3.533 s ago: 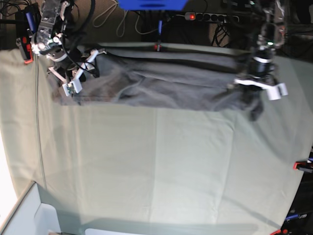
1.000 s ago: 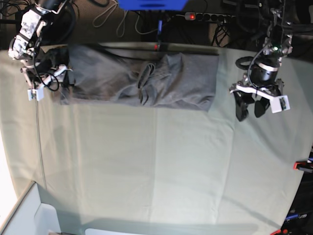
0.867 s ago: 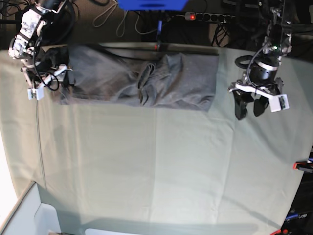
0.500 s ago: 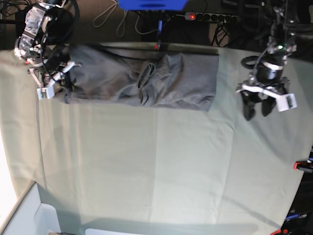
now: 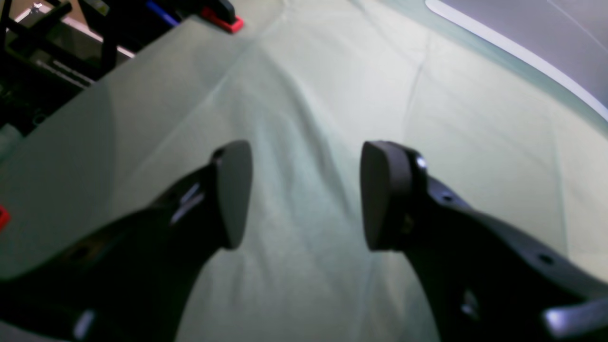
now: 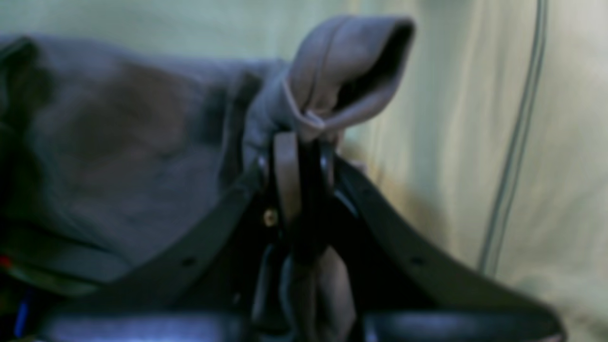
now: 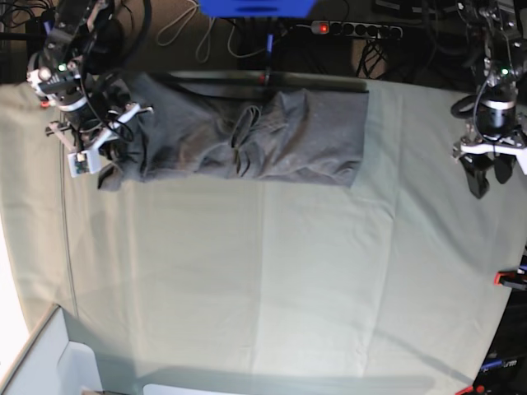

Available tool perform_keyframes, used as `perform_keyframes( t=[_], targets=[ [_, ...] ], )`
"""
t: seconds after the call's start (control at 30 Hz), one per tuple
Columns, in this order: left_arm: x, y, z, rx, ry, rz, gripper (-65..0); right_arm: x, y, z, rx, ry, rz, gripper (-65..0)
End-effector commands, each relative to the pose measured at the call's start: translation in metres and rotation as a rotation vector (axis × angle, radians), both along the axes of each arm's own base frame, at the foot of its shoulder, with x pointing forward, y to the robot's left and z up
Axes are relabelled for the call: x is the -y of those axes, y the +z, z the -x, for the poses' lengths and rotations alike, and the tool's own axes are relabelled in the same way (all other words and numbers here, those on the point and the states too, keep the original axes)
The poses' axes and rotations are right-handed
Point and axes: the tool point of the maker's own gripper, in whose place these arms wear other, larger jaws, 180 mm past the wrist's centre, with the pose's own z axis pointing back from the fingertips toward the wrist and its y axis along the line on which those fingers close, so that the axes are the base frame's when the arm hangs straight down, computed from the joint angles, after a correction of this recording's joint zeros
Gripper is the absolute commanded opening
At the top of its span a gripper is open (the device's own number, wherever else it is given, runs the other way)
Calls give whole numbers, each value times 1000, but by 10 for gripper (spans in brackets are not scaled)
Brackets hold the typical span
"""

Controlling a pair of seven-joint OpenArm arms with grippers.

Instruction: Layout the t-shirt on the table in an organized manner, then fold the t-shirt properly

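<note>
I am a two-armed robot at a wide table (image 7: 272, 280) covered in pale green cloth, partway through the job of laying out and folding a dark grey t-shirt (image 7: 247, 136). The t-shirt lies bunched along the near edge of the table, toward my right side, rumpled and doubled over with a knot of creases near its middle. Its long axis runs side to side along that near edge; I cannot tell which end is the collar or the hem. By my judgement the folding is under way: one end is already folded in toward the middle. My right gripper (image 6: 299, 156) has its fingers closed tight on a fold of fabric at the t-shirt's right end, a loop of cloth poking up above them. My left gripper (image 5: 304, 194) hangs over bare table, well apart from the t-shirt, fingers parted about halfway and holding nothing.
</note>
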Motion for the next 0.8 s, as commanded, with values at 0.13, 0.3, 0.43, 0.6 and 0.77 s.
perform_keyframes(
  t=[0.13,0.3,0.43,0.6,0.77],
  targets=[
    [-5,10,3,21,-8,-38,-294,-24,31,-2,85,50,0,-650],
    [-19,13,10,17,27,-56,-294,-75,38,7,94,188,-43,-650],
    [-29,18,13,24,48,-73,-294,-121,42,7,105,304,-102,-650],
    [-51,28,20,39,101,-101,-294,-177,55,8,141,445,-174,-650],
    [-59,28,29,24,120,-114,-294,-238,75,6,199,609,-247,-650]
  ],
)
